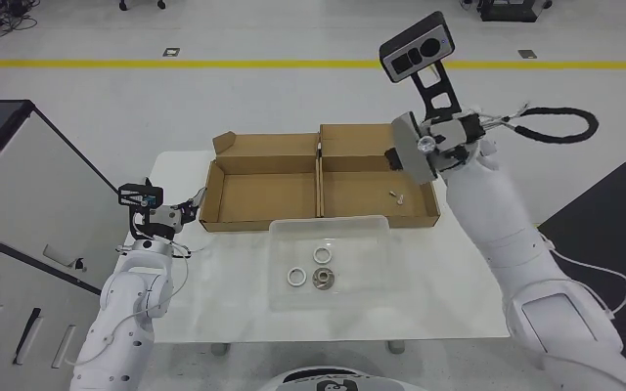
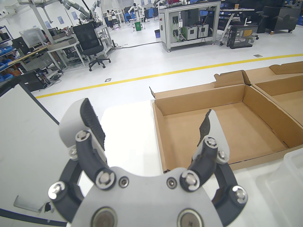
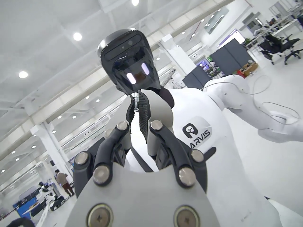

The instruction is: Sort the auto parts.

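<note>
My right gripper (image 1: 427, 145) is raised high above the right compartment (image 1: 357, 195) of the cardboard box, its fingers turned up toward the top camera. It is shut on a small metal bolt (image 3: 135, 102), pinched at the fingertips. Two more small bolts lie in that right compartment. A clear plastic tray (image 1: 328, 224) in front of the box holds two white rings (image 1: 322, 254) (image 1: 293, 277) and a grey metal ring (image 1: 324, 279). My left gripper (image 2: 147, 107) is open and holds nothing, low beside the left compartment (image 2: 213, 131), by the table's left edge.
The white table (image 1: 225, 293) has bare room to the left and right of the tray. A grey-and-white cabinet (image 1: 39, 186) stands off the table's left side. The tray's corner (image 2: 293, 166) lies just in front of the left compartment's front wall.
</note>
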